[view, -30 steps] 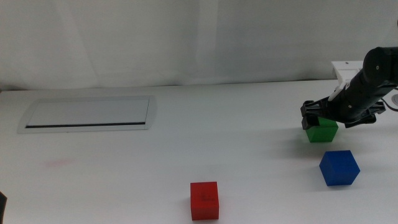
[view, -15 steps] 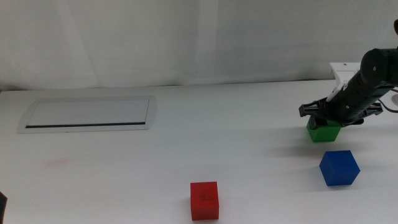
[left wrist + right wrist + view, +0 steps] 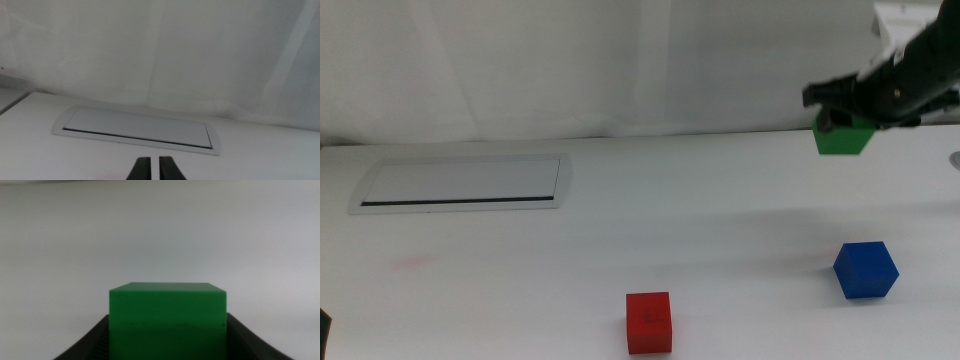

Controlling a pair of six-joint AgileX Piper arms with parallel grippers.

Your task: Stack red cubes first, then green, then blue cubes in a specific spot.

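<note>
My right gripper [image 3: 844, 120] is shut on the green cube [image 3: 843, 139] and holds it high above the table at the far right. In the right wrist view the green cube [image 3: 167, 321] fills the space between the two dark jaws of the right gripper [image 3: 167, 330]. On the table below rests the blue cube [image 3: 866, 270]. The red cube [image 3: 648, 322] lies near the front edge, about mid-table. My left gripper [image 3: 155, 169] waits at the left with its jaws together and nothing between them, facing the grey panel.
A flat grey-framed panel [image 3: 460, 183] with a dark slot lies at the back left, also seen as the panel [image 3: 137, 129] in the left wrist view. A white wall closes off the back of the table.
The right gripper has lifted the green cube straight up off the table, from beside the blue cube to well above it. The red and blue cubes have not moved.
</note>
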